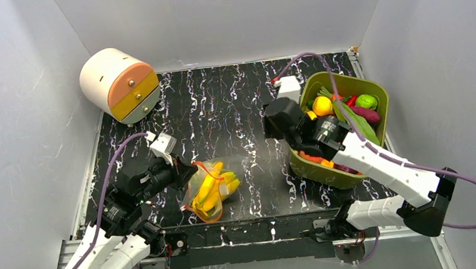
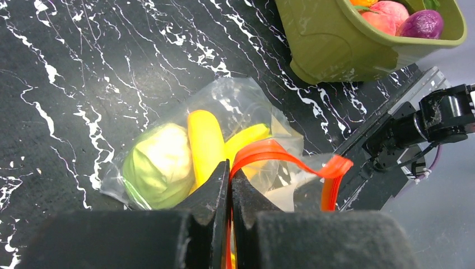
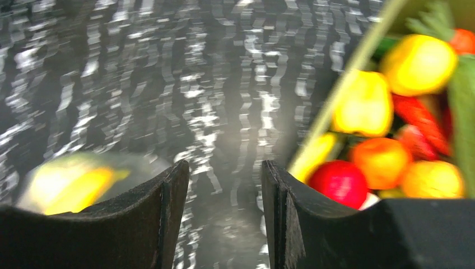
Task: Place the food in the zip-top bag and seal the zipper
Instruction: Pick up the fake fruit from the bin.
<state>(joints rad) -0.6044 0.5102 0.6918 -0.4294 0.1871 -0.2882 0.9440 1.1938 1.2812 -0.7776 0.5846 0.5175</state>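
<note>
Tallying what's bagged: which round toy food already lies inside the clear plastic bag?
The pale green ball beside the yellow bananas in the clear crinkly bag; the other round pieces all sit in the olive-green plastic tub.

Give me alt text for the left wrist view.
The shut left gripper pinches the red-orange zipper of a clear zip-top bag resting on a black marbled table, with a pale green round food and yellow bananas inside. An olive-green tub holding more food sits at upper right.
</note>
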